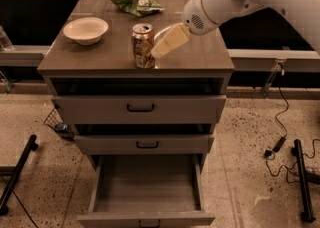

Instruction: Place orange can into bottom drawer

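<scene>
The orange can [143, 45] stands upright near the front edge of the cabinet top, with a silver lid and pull tab. My gripper [161, 49] hangs from the white arm that reaches in from the upper right; its cream fingers [170, 41] point down-left and their tips sit right beside the can's right side. The bottom drawer [145, 219] is pulled far out at the foot of the cabinet, a deep grey tray with nothing in it and a small dark handle on its front.
A cream bowl [85, 29] sits at the left of the top. A green snack bag [135, 3] lies at the back. The top drawer [140, 108] and middle drawer [143, 144] stand slightly out. Black stand legs [301, 179] and cables lie on the floor at right.
</scene>
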`<state>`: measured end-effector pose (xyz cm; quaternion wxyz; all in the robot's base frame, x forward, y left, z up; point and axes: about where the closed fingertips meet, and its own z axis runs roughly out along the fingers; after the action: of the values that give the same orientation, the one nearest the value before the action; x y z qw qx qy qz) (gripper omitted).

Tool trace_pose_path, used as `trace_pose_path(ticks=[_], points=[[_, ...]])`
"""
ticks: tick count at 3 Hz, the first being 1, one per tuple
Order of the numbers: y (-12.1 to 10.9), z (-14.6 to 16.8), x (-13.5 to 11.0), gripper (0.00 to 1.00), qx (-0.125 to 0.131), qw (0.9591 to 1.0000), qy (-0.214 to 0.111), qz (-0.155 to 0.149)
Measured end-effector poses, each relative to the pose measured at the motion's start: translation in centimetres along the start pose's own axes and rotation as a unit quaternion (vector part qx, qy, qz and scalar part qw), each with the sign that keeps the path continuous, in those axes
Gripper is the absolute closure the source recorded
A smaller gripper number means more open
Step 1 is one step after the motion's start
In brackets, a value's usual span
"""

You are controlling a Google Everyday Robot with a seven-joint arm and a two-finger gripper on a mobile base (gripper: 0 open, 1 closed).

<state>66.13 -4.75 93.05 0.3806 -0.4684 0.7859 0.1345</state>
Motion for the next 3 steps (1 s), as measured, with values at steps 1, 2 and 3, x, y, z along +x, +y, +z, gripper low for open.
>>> trace_pose_path(ticks=[1,2,3], points=[[0.5,2.8,-1.9,0.00,-0.025,0.9990,-0.030,0.022],[1.4,5.2,-3.4,0.00,-0.049,0.9973,-0.046,0.031],[2.0,6.4,-4.3,0.17,-0.064,0.9958,-0.057,0.032]])
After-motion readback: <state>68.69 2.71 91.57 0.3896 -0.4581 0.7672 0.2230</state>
